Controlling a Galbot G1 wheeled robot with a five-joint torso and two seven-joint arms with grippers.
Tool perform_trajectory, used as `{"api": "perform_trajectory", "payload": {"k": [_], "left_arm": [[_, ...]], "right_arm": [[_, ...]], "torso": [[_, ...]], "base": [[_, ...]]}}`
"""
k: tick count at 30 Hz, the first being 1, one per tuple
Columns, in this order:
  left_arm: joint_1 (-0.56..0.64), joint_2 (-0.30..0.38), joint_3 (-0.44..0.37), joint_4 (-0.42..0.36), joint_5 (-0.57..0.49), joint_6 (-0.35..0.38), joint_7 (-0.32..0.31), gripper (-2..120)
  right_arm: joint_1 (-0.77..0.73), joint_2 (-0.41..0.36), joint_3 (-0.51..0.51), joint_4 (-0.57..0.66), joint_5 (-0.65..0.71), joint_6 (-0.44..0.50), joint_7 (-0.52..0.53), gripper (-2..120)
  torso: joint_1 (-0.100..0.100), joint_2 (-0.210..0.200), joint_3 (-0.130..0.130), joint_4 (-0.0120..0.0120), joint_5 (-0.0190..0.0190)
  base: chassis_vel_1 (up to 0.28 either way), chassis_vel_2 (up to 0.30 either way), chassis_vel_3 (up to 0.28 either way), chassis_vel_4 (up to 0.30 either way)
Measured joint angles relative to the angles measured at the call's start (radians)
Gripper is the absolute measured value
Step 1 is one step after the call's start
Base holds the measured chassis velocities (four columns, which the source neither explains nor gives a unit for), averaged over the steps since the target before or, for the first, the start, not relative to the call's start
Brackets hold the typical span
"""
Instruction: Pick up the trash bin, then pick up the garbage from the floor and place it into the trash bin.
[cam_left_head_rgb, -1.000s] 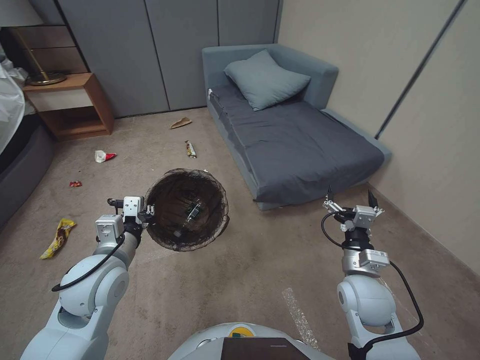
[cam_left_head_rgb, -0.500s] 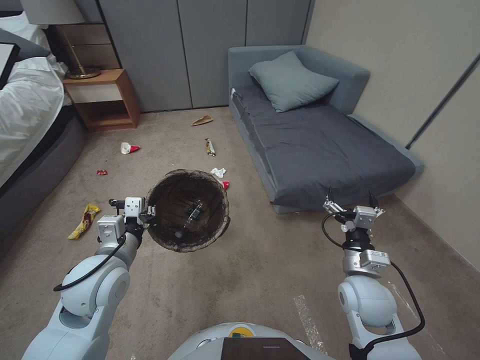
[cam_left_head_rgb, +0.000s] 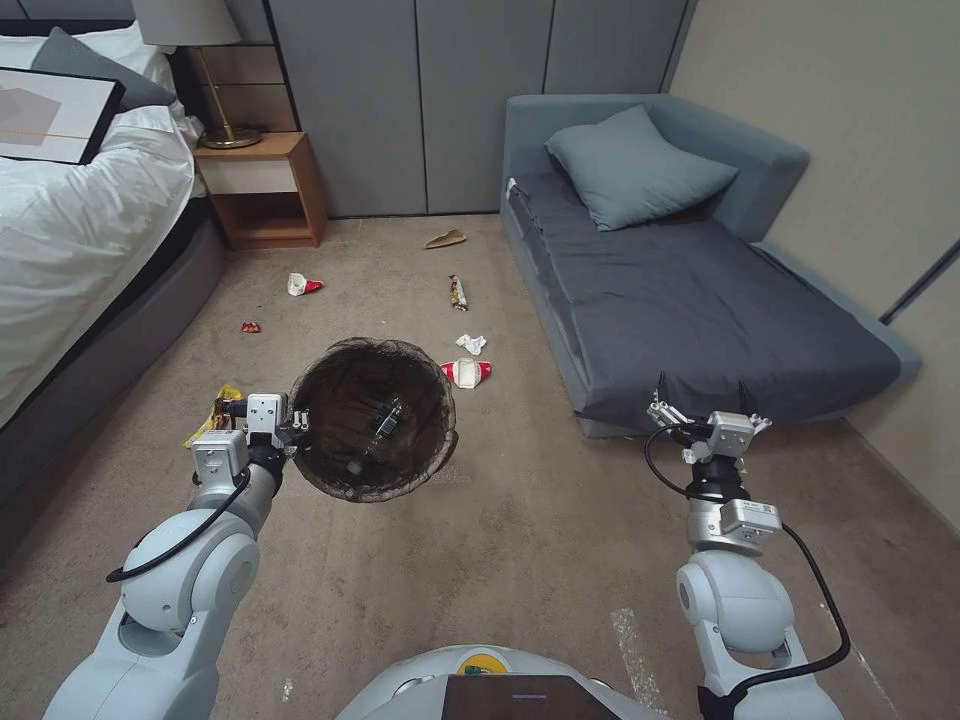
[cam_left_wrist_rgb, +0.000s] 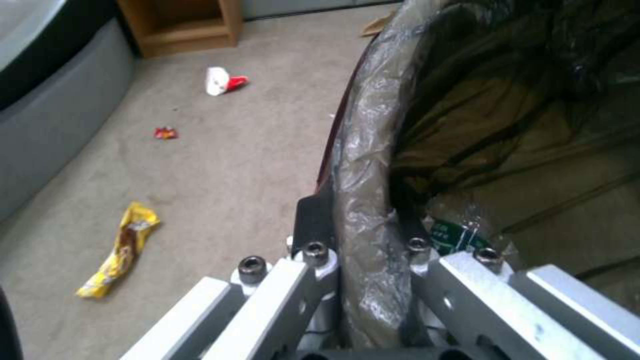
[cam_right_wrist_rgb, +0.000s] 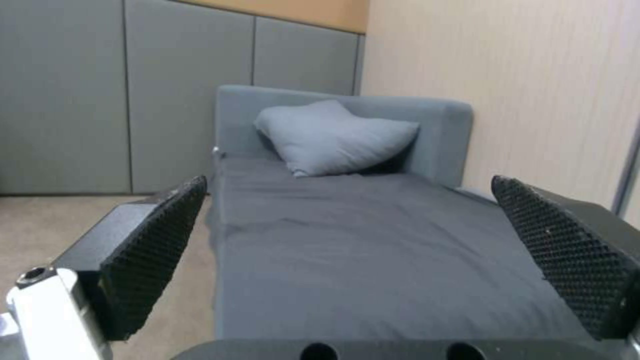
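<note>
My left gripper (cam_left_head_rgb: 296, 424) is shut on the left rim of the trash bin (cam_left_head_rgb: 375, 420) and holds it above the carpet; the left wrist view shows the gripper (cam_left_wrist_rgb: 363, 235) clamping the bag-covered rim of the bin (cam_left_wrist_rgb: 500, 100). A clear bottle (cam_left_head_rgb: 377, 433) lies inside. Garbage lies beyond the bin: a crushed red-and-white cup (cam_left_head_rgb: 467, 372), a tissue (cam_left_head_rgb: 471, 344), a snack wrapper (cam_left_head_rgb: 458, 292), a tan scrap (cam_left_head_rgb: 445, 239), another cup (cam_left_head_rgb: 300, 285), a red wrapper (cam_left_head_rgb: 250, 327) and a yellow wrapper (cam_left_wrist_rgb: 120, 250). My right gripper (cam_left_head_rgb: 700, 395) hangs open and empty near the sofa; its wrist view shows it (cam_right_wrist_rgb: 360, 250) wide apart.
A grey sofa bed (cam_left_head_rgb: 700, 300) with a pillow (cam_left_head_rgb: 635, 165) fills the right side. A white-sheeted bed (cam_left_head_rgb: 80, 230) runs along the left, with a wooden nightstand (cam_left_head_rgb: 265, 190) at its head. Grey cabinet doors (cam_left_head_rgb: 450, 100) close off the back.
The camera has swung left, so the room has shifted right in view. The crushed cup and the tissue have come into sight. Both arms and the bin keep their pose.
</note>
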Motion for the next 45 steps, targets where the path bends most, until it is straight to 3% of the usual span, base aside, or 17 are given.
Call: {"api": "perform_trajectory", "payload": {"k": [12,45], "left_arm": [[0.011,-0.037,-0.008,0.026,0.008,-0.029,-0.002,3],[0.017,-0.025,0.013,0.034,0.021,-0.025,-0.006,3]], "right_arm": [[-0.020,0.014,-0.007,-0.004,-0.003,-0.009,0.001,100],[-0.029,0.039,-0.030,-0.031,-0.043,0.032,-0.001,100]], "torso": [[0.000,0.000,0.000,-0.0001,0.0000],[0.000,0.000,0.000,-0.0002,0.0000]], "base": [[0.000,0.000,0.000,0.000],[0.000,0.000,0.000,0.000]]}}
